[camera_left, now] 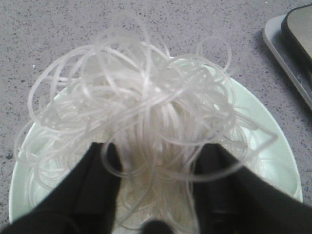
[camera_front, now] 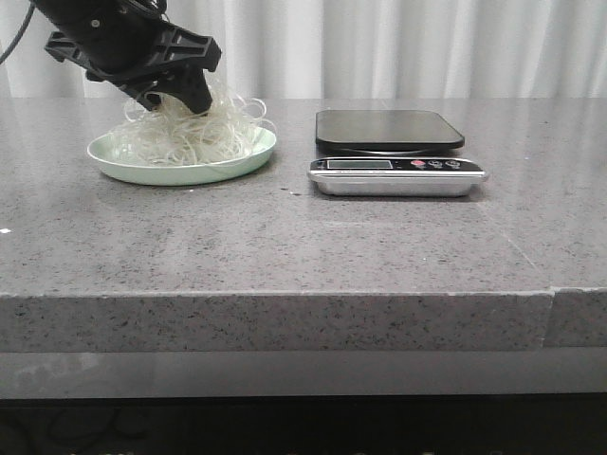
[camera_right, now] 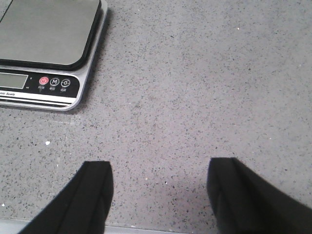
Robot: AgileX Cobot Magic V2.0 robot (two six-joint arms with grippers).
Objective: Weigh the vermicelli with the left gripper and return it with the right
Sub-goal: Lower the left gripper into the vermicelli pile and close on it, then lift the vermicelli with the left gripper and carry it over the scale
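Note:
The vermicelli (camera_front: 213, 133) is a fluffy tangle of pale strands heaped on a pale green plate (camera_front: 180, 172) at the table's left. My left gripper (camera_front: 185, 95) reaches down into the heap from above. In the left wrist view its black fingers (camera_left: 97, 180) are closed in on a bunch of the vermicelli (camera_left: 141, 97) between them, so the left gripper (camera_left: 156, 165) is gripping the tangle. The scale (camera_front: 394, 142), with a black platform and silver base, stands to the plate's right with nothing on it. My right gripper (camera_right: 161, 180) is open and empty over bare table near the scale (camera_right: 44, 34).
The plate's rim (camera_left: 273, 165) shows around the noodles in the left wrist view, with the scale's corner (camera_left: 292, 44) beyond it. The grey stone table (camera_front: 303, 246) has its front edge near the camera. White curtains hang behind.

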